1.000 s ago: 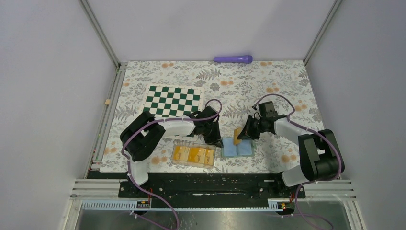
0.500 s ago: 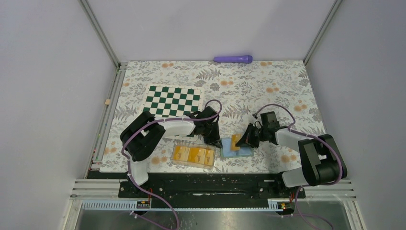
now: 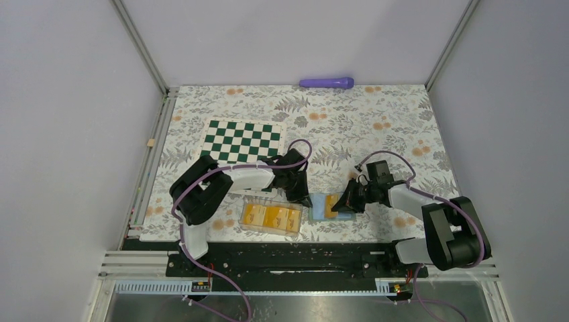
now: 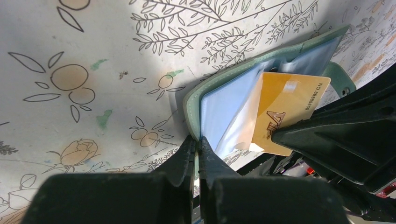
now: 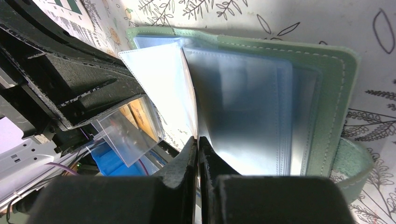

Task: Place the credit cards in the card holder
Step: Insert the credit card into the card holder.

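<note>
The sage-green card holder (image 3: 318,210) lies open on the floral mat, its light blue sleeves up. My left gripper (image 3: 305,198) is shut on its left edge, which shows in the left wrist view (image 4: 197,139) with the cover (image 4: 192,103) between the jaws. My right gripper (image 3: 340,204) is shut on an orange-yellow credit card (image 3: 330,204) and holds it low over the open holder. In the left wrist view the card (image 4: 285,107) rests partly between the sleeves. In the right wrist view the holder (image 5: 261,107) fills the frame and the card stands edge-on in my right gripper (image 5: 197,138).
A clear plastic box (image 3: 271,219) with more orange cards sits left of the holder, close under the left arm. A green-and-white chessboard (image 3: 243,141) lies at the back left. A purple cylinder (image 3: 327,82) lies at the far edge.
My right gripper has come down and towards the near side, bringing the card from tilted above the holder down onto its sleeves. The left gripper has held still.
</note>
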Motion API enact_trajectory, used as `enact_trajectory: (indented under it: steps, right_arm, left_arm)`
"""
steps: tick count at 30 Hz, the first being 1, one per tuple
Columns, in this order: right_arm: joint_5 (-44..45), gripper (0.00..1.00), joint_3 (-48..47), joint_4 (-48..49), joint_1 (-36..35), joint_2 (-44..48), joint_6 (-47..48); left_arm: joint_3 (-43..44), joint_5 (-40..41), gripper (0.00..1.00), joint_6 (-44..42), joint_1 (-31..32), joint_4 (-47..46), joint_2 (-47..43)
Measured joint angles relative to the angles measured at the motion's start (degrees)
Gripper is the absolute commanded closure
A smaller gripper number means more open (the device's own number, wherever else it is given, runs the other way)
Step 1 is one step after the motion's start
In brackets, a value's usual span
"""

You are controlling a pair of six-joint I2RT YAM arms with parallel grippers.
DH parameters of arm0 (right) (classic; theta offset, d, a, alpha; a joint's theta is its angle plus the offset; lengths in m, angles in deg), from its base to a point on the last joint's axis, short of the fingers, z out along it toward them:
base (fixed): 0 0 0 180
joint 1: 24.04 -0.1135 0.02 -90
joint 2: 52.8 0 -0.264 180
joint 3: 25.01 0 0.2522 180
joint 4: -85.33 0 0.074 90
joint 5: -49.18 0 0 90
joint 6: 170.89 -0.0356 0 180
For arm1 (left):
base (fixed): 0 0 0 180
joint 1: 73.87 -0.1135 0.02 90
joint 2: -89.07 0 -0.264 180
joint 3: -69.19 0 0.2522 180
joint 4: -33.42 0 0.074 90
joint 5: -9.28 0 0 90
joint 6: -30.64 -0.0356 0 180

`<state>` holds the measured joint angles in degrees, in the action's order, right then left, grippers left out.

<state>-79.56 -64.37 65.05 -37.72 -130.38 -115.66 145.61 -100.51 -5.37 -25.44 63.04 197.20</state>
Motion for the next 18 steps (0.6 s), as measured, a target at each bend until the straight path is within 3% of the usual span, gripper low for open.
enact_trajectory:
  steps: [14, 17, 18]
  right_arm:
    - [-5.6, 0.99, -2.8, 0.9, 0.1, -8.3, 2.3]
    - [-6.2, 0.93, -3.7, 0.1, 0.1, -9.5, 3.2]
    - [-6.3, 0.86, -4.1, -0.4, 0.1, -9.7, 3.5]
  left_arm:
    - [1.2, 0.0, 1.0, -0.8, 0.0, 1.2, 0.8]
    - [1.4, 0.0, 1.0, -1.0, 0.0, 1.5, 0.9]
    - [1.4, 0.0, 1.0, -1.0, 0.0, 1.5, 0.9]
